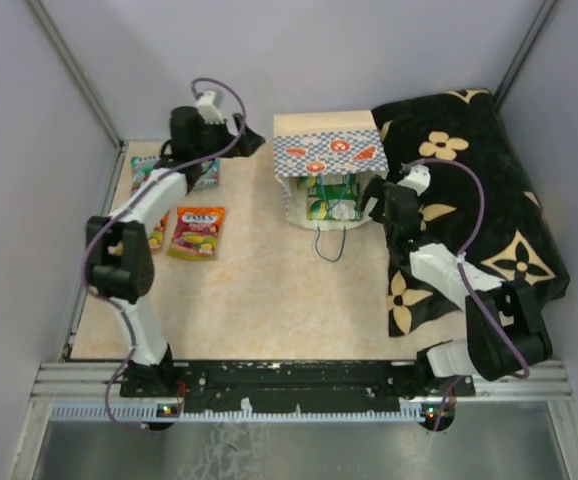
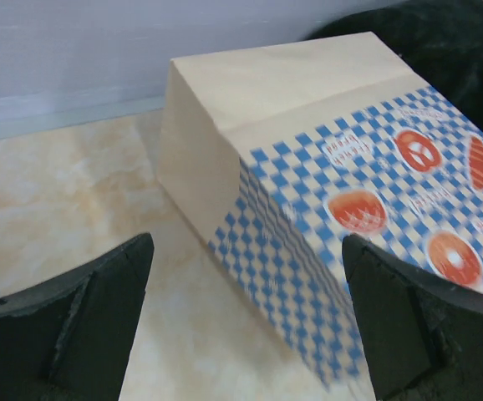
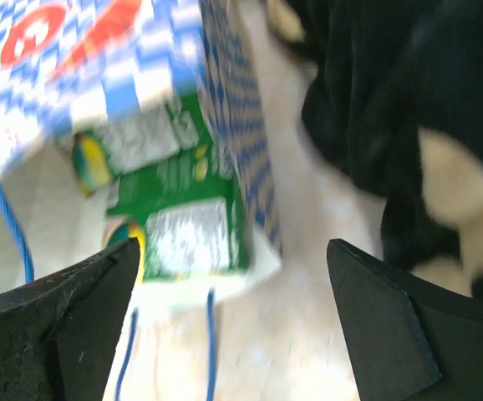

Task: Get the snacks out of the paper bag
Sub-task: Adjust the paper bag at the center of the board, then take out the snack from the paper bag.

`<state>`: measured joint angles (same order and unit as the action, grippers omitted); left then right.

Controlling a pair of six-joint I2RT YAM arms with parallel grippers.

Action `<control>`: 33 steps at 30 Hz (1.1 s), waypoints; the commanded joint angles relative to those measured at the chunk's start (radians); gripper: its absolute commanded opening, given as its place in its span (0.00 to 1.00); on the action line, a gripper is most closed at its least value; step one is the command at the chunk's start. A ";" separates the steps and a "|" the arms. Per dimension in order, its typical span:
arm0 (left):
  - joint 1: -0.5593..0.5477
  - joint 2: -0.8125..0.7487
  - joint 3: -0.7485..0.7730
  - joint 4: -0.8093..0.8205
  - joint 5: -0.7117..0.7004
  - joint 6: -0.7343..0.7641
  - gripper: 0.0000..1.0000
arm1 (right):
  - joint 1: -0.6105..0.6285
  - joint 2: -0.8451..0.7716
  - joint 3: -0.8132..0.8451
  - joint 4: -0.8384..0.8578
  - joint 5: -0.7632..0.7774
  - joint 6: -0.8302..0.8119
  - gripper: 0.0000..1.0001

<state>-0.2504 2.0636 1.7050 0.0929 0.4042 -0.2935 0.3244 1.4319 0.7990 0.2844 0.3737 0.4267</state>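
The tan paper bag (image 1: pixel 324 140) with a blue-white checkered band lies on its side at the back middle, its mouth toward me. It also shows in the left wrist view (image 2: pixel 325 142) and the right wrist view (image 3: pixel 99 58). Green snack packets (image 1: pixel 331 195) lie inside its mouth, also seen in the right wrist view (image 3: pixel 187 225). Several packets lie out on the table at the left, two orange (image 1: pixel 197 232), others teal (image 1: pixel 149 170). My left gripper (image 1: pixel 249 140) is open and empty just left of the bag (image 2: pixel 246 326). My right gripper (image 1: pixel 369 195) is open and empty at the bag's mouth, right side (image 3: pixel 233 326).
A black cloth (image 1: pixel 469 200) with cream flowers covers the right side of the table and lies under my right arm. The blue cord handles (image 1: pixel 331 245) trail out in front of the bag. Grey walls close in the back and sides.
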 commanded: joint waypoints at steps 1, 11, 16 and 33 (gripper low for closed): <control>0.050 -0.380 -0.365 0.211 -0.011 0.049 1.00 | 0.026 -0.198 -0.224 0.095 -0.159 0.312 0.94; 0.053 -0.722 -0.855 0.284 -0.096 0.103 1.00 | 0.162 -0.051 -0.426 0.533 -0.236 0.813 0.77; 0.053 -0.746 -0.908 0.300 -0.068 0.060 1.00 | 0.158 0.151 -0.308 0.660 -0.177 0.940 0.68; 0.053 -0.779 -0.910 0.229 -0.096 0.087 1.00 | 0.097 0.455 -0.049 0.437 -0.065 1.049 0.64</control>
<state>-0.2001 1.3018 0.7940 0.3290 0.3141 -0.2184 0.4274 1.9049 0.7055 0.8066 0.2348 1.4471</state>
